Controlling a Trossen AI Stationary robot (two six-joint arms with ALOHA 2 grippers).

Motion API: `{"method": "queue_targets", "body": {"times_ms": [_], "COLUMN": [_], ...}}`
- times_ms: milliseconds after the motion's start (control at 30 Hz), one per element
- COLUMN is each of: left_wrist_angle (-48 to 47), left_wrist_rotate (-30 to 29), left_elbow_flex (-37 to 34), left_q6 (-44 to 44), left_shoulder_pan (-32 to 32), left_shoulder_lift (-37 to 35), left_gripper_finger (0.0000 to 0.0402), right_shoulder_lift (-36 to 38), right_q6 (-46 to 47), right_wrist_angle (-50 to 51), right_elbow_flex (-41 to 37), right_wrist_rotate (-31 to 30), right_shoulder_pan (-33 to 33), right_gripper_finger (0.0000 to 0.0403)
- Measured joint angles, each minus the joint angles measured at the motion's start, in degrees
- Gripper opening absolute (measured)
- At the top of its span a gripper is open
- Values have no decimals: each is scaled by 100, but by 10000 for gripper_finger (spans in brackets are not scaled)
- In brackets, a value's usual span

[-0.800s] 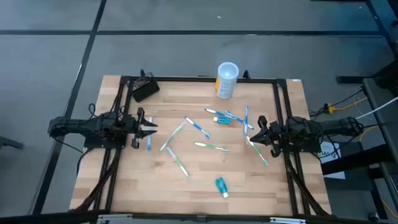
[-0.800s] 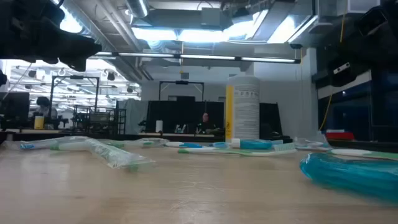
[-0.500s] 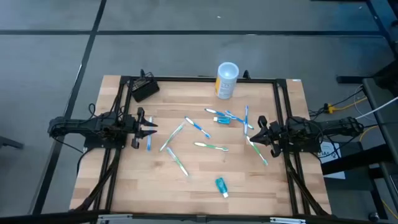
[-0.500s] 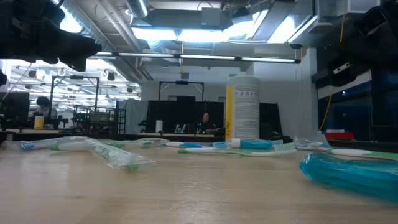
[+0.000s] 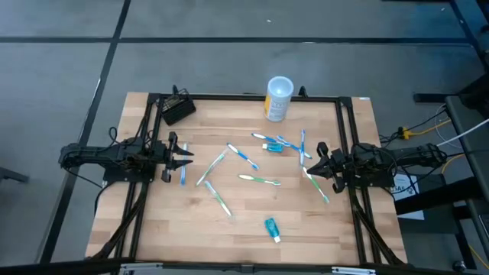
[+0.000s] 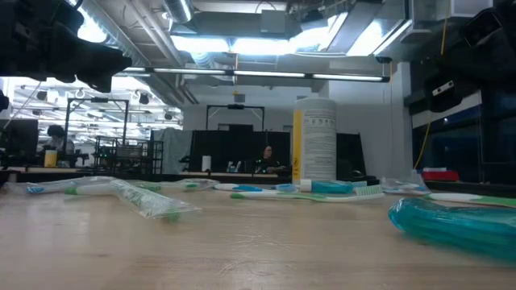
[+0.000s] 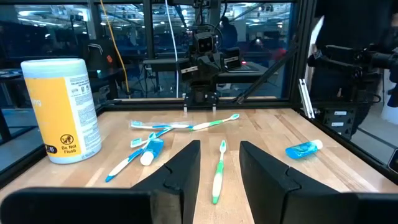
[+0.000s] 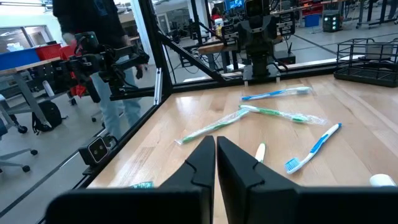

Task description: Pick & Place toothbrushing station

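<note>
Overhead, the toothbrushing station (image 5: 178, 109) is a small black block, set slightly askew at the far left corner of my tabletop (image 5: 244, 225), well apart from both of my hands. From the right wrist it shows as a dark wire-like frame (image 8: 368, 57) at the tabletop's edge; nothing stands in it that I can make out.

My left hand (image 5: 186, 160) hovers at the left side with its fingers (image 7: 180, 171) spread apart, holding nothing, just beside a blue toothbrush (image 5: 182, 175). My right hand (image 5: 315, 163) waits at the right side, fingers (image 8: 202, 163) pressed together on nothing.

The high view lays out the scattered toothbrushes, a green-and-white one (image 5: 260, 180) in the middle and a small teal tube (image 5: 271, 228) nearer the front. The low view gives instead the white-and-yellow canister (image 6: 314, 141) standing upright at the far edge, a wrapped brush (image 6: 145, 200) close by, and a person far off in the room. The left wrist view shows the canister's printed label (image 7: 61, 109). Whether anything is inside it I cannot tell.
</note>
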State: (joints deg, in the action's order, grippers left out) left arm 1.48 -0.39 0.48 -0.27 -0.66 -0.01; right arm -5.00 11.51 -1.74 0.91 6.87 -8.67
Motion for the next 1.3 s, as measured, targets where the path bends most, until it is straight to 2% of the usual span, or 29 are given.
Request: {"method": "queue_targets", "body": {"times_ms": [567, 600, 767, 833, 933, 1000, 1100, 1300], "left_wrist_angle": [0, 0, 0, 0, 0, 0, 0, 0], "left_wrist_rotate": [-1, 1, -1, 0, -1, 0, -1, -1], "left_elbow_flex": [-1, 0, -1, 0, 0, 1, 1, 1], "left_q6": [0, 0, 0, 0, 0, 0, 0, 0], "left_shoulder_pan": [2, 2, 2, 1, 2, 0, 0, 2], "left_shoulder_lift": [1, 1, 0, 0, 2, 2, 2, 2], "left_gripper_finger": [107, 107, 109, 109, 108, 107, 108, 108], "right_shoulder_lift": [-1, -2, -2, -2, -2, 0, -2, 0], "right_q6": [-4, -130, -2560, -2972, -2997, -2740, -1654, 1061], "right_wrist_angle": [-1, 0, -50, -316, -676, -892, -1086, -1242], "right_elbow_flex": [2, 0, 0, 0, 0, 0, 0, 0], "right_wrist_rotate": [-1, -1, -340, -630, -795, -780, -869, -1923], "right_shoulder_pan": [-2, -1, 0, 0, 0, 0, -1, -2], "right_gripper_finger": [20, 20, 19, 19, 19, 19, 19, 19]}}
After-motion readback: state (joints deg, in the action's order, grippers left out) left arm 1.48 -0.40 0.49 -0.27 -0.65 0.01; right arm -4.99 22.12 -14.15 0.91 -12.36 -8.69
